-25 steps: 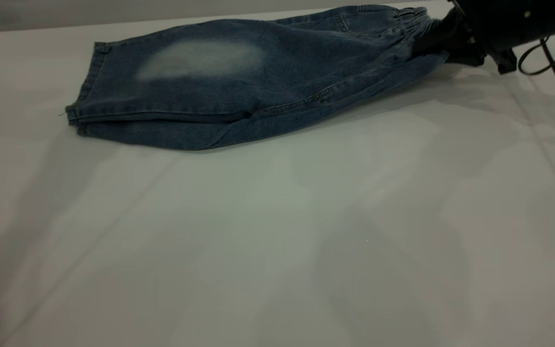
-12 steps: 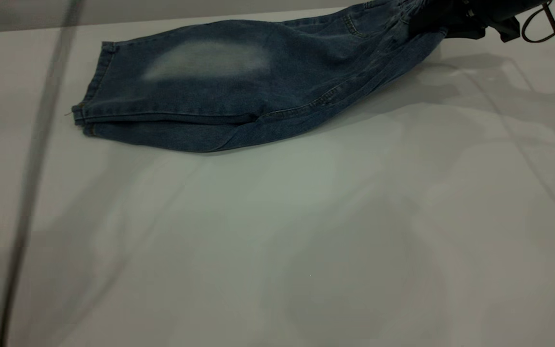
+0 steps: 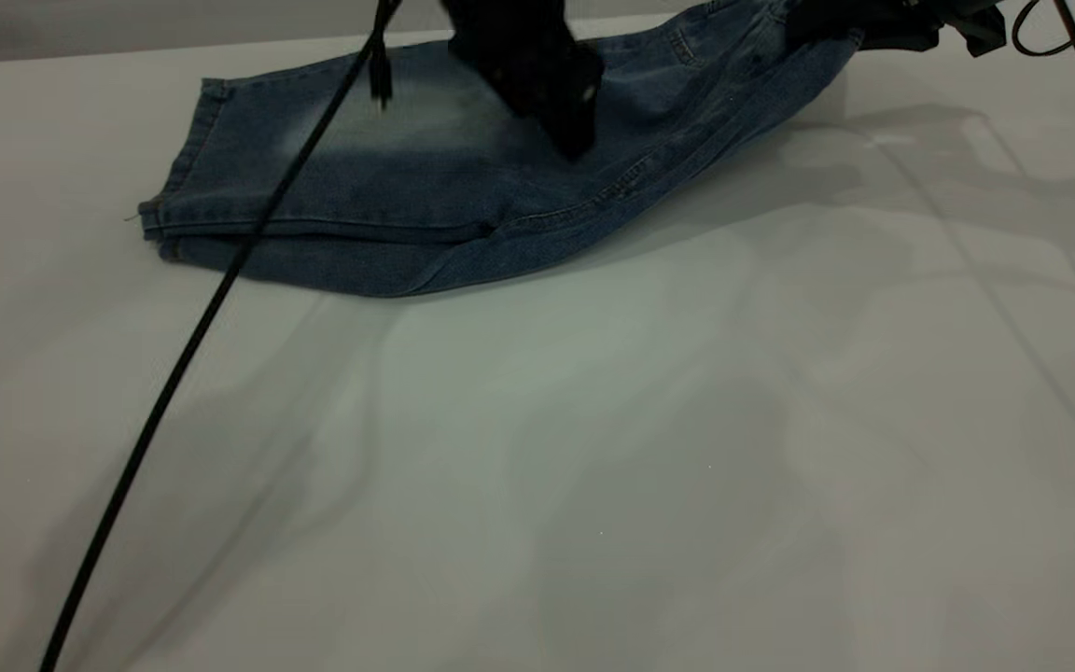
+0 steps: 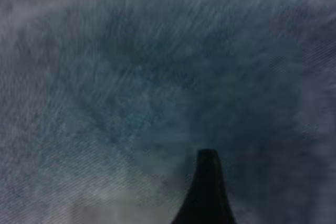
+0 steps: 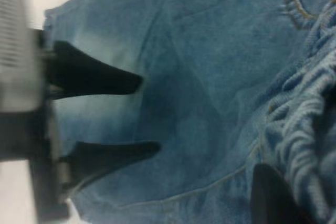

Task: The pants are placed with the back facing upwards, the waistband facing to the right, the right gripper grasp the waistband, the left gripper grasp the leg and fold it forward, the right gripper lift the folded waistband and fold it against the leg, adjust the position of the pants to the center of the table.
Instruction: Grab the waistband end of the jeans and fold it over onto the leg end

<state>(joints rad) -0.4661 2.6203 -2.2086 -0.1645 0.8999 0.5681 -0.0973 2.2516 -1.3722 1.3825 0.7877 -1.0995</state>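
The right end effector (image 3: 859,33) sits at the far right edge of the worktop (image 3: 593,448), clamped on the waistband (image 3: 803,19), which it holds raised off the surface so that the right end of the pants (image 3: 463,177) slopes up from the cloth; judging by the task, the lift is there to carry the waistband over toward the leg. The left end effector (image 3: 575,140) hangs above the middle of the pants, fingers pointing down and spread apart, as the right wrist view shows, with nothing between them and the denim close beneath; I judge it is placed there to pin the fabric or mark the fold line. Its cable (image 3: 220,280) trails across the worktop to the near left corner. The pants lie toward the far edge of the worktop, well off its centre, already folded lengthwise with one leg stacked on the other, hems to the left. The upper face is washed blue denim with a pale faded patch; the printed leg is not visible and is probably underneath. The waistband (image 5: 304,145) shows in the right wrist view as tightly gathered ruffles, with orange stitching curving nearby. The final shift to the centre looks not yet done.
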